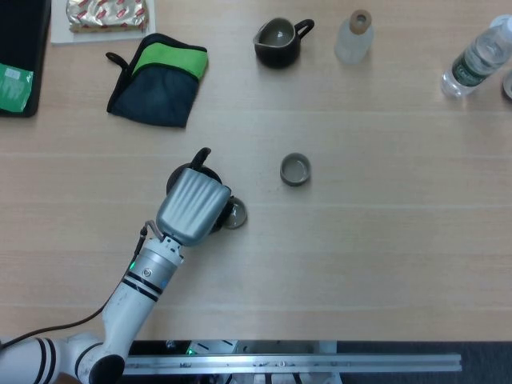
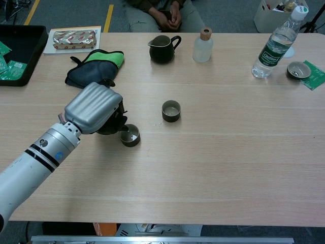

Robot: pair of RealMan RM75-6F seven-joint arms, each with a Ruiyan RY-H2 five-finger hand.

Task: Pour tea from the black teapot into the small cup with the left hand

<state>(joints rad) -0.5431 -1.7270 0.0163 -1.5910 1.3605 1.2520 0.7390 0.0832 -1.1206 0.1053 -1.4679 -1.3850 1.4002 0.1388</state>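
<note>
My left hand (image 1: 190, 206) (image 2: 94, 108) grips the black teapot (image 2: 115, 123), which is mostly hidden under the silver back of the hand. In the head view only the teapot's dark rim and handle tip (image 1: 200, 154) show. The pot is tipped to the right, its spout side right over the small cup (image 1: 235, 214) (image 2: 130, 135). That cup stands on the table right beside the hand. I cannot see any stream of tea. A second small cup (image 1: 295, 170) (image 2: 171, 110) stands further right and back. My right hand is not in either view.
A dark pitcher (image 1: 278, 42) (image 2: 162, 49) and a corked bottle (image 1: 354, 36) (image 2: 203, 44) stand at the back. A water bottle (image 1: 478, 58) (image 2: 277, 43) is at the far right. A green-black pouch (image 1: 158, 78) (image 2: 94, 66) lies behind the hand.
</note>
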